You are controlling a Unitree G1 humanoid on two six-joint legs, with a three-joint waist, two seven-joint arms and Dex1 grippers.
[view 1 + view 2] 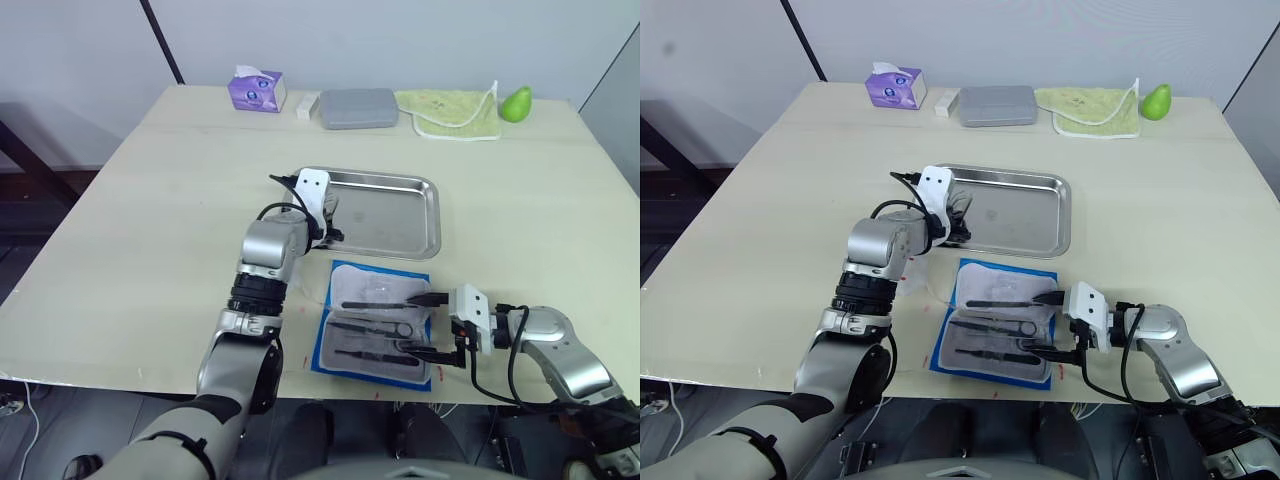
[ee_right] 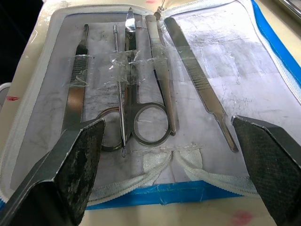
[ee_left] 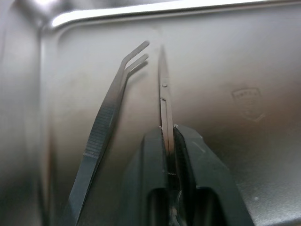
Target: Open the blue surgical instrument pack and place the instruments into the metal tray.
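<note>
Left wrist view: left gripper [image 3: 169,141] clamped on a slender instrument [image 3: 163,106] over metal tray [image 1: 425,190], beside bent tweezers [image 3: 106,127]. Right gripper [image 2: 169,146] spread wide at opened blue surgical instrument pack [image 1: 340,355], near bench [image 1: 150,200] edge.

- Even, soft indoor light falls on the pale counter [image 1: 120,220] in the head views; shadows there are faint and short.
- The metal tray [image 1: 420,215] mirrors the room with mild sheen, no harsh glare from above.
- In the left wrist view a bright glare streak runs along the tray's rim, and the curved forceps [image 3: 106,127] cast a soft double shadow.
- That close view is blurred at its lower part, where the left end effector [image 3: 170,141] is out of focus.
- In the right wrist view the clear plastic sheet [image 2: 216,61] glints whitish; the right end effector's fingers [image 2: 80,155] loom large and soft-edged.
</note>
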